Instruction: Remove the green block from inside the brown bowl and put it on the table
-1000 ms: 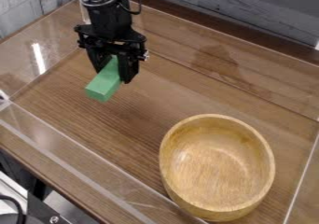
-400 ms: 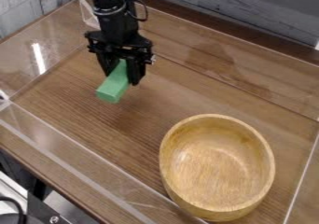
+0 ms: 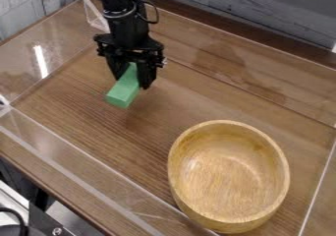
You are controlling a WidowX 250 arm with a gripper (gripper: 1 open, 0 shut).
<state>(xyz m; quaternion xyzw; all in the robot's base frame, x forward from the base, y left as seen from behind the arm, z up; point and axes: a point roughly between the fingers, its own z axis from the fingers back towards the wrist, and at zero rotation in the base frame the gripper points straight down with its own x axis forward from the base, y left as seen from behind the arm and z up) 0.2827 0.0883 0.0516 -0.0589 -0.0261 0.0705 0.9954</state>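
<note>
The green block (image 3: pixel 124 91) hangs tilted from my gripper (image 3: pixel 133 81), whose black fingers are shut on its upper end. It is just above the table (image 3: pixel 79 132), left of centre; whether its lower end touches the wood I cannot tell. The brown bowl (image 3: pixel 230 176) sits at the lower right, empty inside, well apart from the gripper and block.
Low clear acrylic walls (image 3: pixel 79 176) edge the tabletop at the front and left. A grey plank wall (image 3: pixel 262 4) runs behind the table. Bare wood lies between the block and the bowl.
The gripper has carried the green block slightly to the right. It stays shut on the block. The bowl has not moved.
</note>
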